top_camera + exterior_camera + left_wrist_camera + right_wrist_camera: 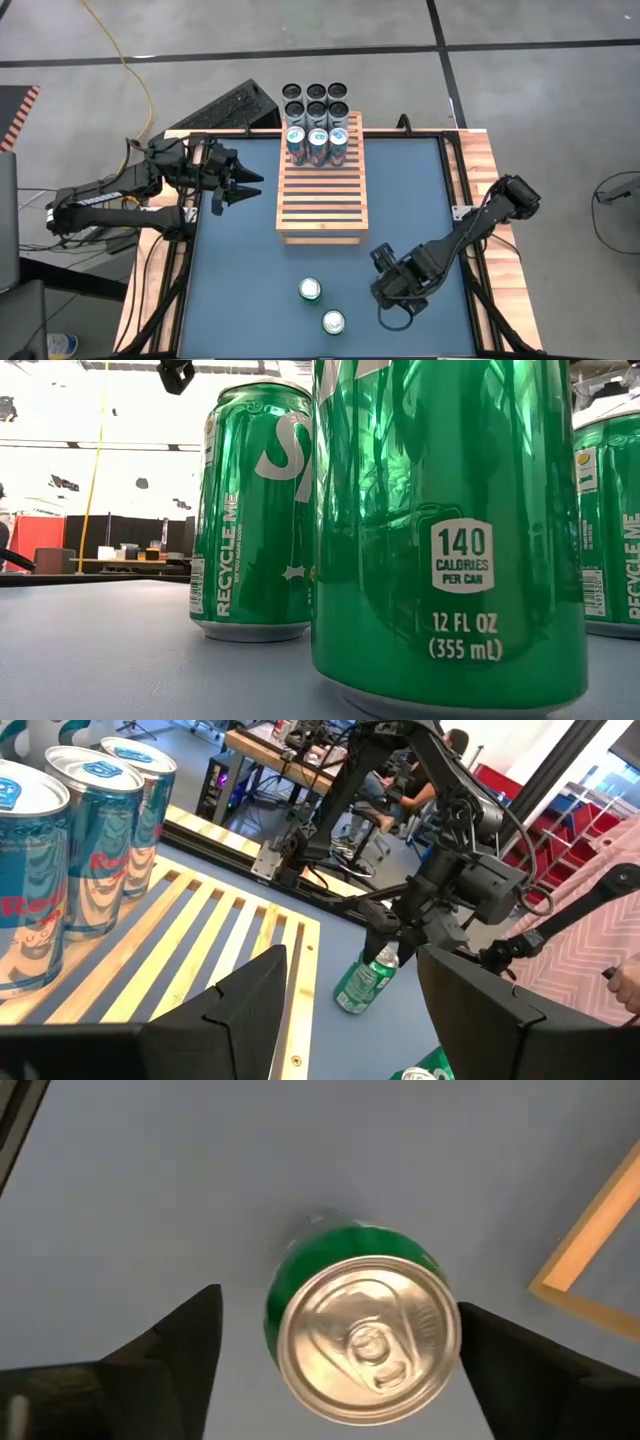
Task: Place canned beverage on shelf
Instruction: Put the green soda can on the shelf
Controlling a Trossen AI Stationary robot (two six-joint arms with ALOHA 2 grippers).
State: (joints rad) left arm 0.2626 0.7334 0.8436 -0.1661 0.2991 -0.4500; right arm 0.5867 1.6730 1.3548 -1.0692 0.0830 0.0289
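Two green cans stand upright on the blue desk (240, 250) near the shelf's (322, 195) front end: one can (311, 290) just off that end, the other can (333, 322) a little farther out. The shelf carries three blue-and-silver cans (318, 146) in a row at its back end; dark-topped cans (316, 101) stand behind them on the shelf too.

The right pincer (385, 290) hangs beside the green pair, on the side away from the left arm, its fingers spread wide with a green can's top between them. Its wrist view looks down on a green can top (365, 1335) framed by both fingers, neither of the two but a third can, hidden under the pincer in the high view. The left pincer (248, 186) waits beside the shelf, fingers apart and empty.

The risk: a finger descending off-centre could tip the target. A shallow grip on the smooth wall could also slip in the lift.
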